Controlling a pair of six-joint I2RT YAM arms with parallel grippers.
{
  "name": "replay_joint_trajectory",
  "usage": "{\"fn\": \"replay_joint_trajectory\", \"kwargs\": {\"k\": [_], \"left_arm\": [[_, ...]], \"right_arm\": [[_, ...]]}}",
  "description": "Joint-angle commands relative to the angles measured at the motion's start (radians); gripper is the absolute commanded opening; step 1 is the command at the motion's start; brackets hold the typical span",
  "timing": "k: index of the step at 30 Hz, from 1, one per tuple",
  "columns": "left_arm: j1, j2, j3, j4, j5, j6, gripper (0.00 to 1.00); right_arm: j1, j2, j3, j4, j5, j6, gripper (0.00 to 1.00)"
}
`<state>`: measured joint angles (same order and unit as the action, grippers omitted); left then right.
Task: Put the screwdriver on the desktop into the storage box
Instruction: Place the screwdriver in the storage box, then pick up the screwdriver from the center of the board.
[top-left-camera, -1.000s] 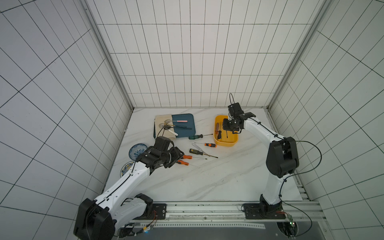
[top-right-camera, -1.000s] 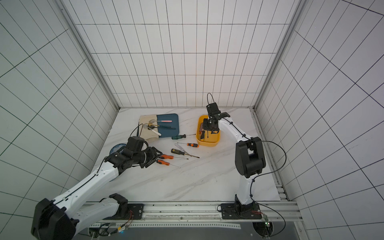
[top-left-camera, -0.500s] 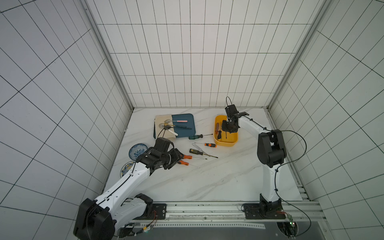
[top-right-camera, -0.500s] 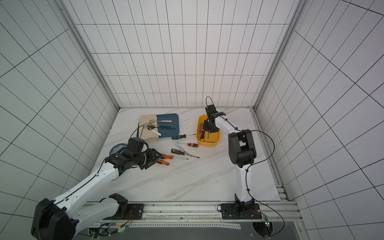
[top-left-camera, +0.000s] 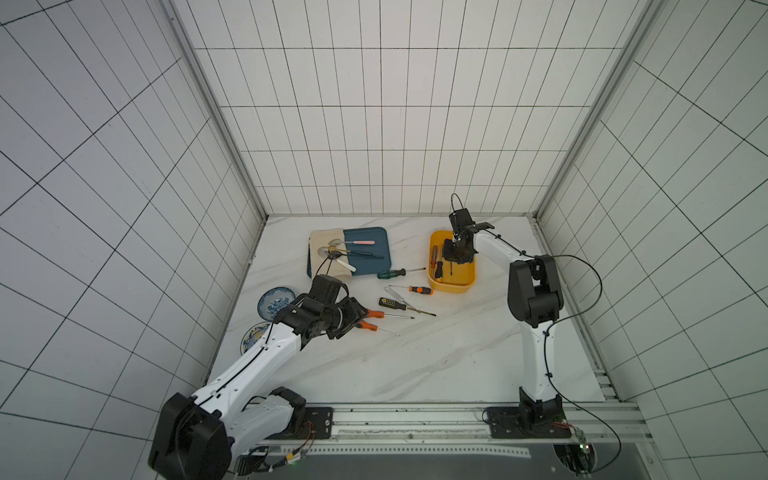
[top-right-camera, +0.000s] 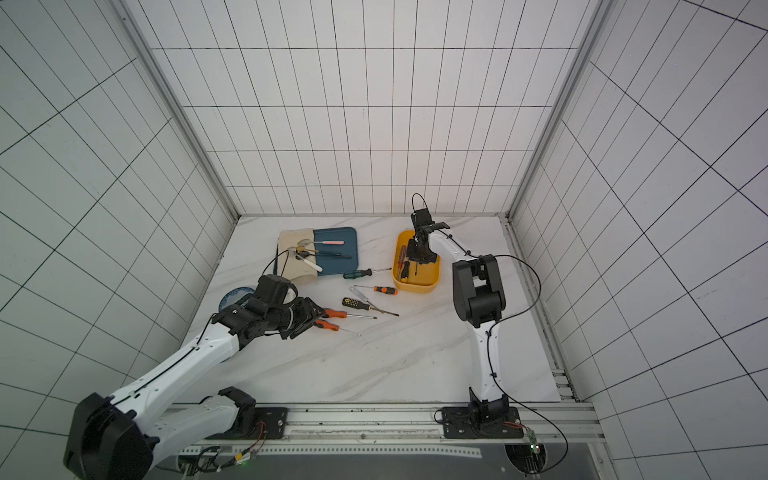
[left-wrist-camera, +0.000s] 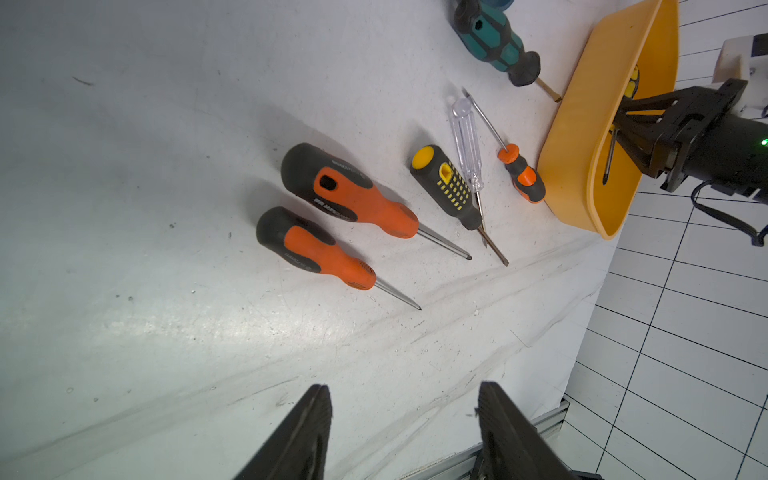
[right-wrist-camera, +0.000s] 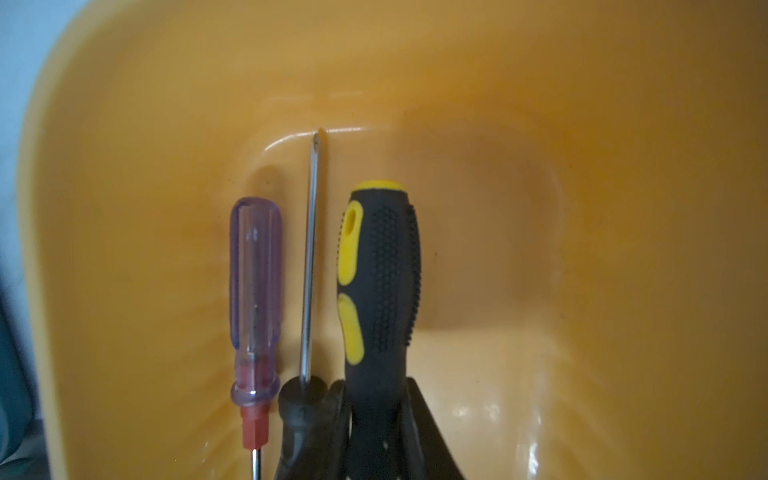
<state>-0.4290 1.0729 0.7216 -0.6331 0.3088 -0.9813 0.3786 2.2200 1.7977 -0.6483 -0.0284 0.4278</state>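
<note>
Left hand (left-wrist-camera: 403, 388): spread wide, empty, low over desk (left-wrist-camera: 145, 145), facing two orange-handled screwdrivers (left-wrist-camera: 349, 199); six in all loose there; right hand (right-wrist-camera: 376, 395): extended far, angled down inside storage box (top-left-camera: 453, 287), pinched narrow on black-and-yellow screwdriver (right-wrist-camera: 382, 270) beside two stored ones (right-wrist-camera: 255, 291); step judged: deposit; next: release, lift straight out without snagging neighbours.

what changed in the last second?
Right arm folded, its elbow swinging in toward the storage box; right gripper sank lower into the box, jaws closed on the black-and-yellow screwdriver. Left gripper, open, and the screwdrivers on the desktop did not move.
</note>
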Motion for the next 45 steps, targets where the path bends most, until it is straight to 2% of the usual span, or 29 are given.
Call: {"fn": "replay_joint_trajectory", "kwargs": {"k": [1,7,17,23,29,35,45], "left_arm": [[0.006,0.001,-0.002,-0.002,0.003,0.016,0.6],[0.007,0.014,-0.002,0.001,0.003,0.016,0.6],[0.007,0.007,-0.014,0.009,0.004,0.008,0.6],[0.007,0.004,-0.013,0.006,-0.004,0.016,0.6],[-0.002,0.022,0.001,-0.006,-0.029,0.021,0.62],[-0.038,0.073,0.028,-0.028,-0.072,0.02,0.63],[-0.082,0.179,0.07,-0.045,-0.165,-0.004,0.58]], "right_arm": [[-0.009,0.024,0.055,-0.027,-0.013,0.011,0.27],[-0.009,0.036,0.065,-0.034,-0.04,0.004,0.33],[-0.008,-0.009,0.016,-0.024,-0.044,0.005,0.33],[-0.005,-0.097,-0.033,-0.02,-0.046,0.001,0.33],[0.01,-0.239,-0.135,-0.007,-0.043,-0.001,0.34],[0.054,-0.434,-0.335,0.043,-0.036,0.007,0.34],[0.119,-0.759,-0.652,0.095,-0.053,0.054,0.34]]}}
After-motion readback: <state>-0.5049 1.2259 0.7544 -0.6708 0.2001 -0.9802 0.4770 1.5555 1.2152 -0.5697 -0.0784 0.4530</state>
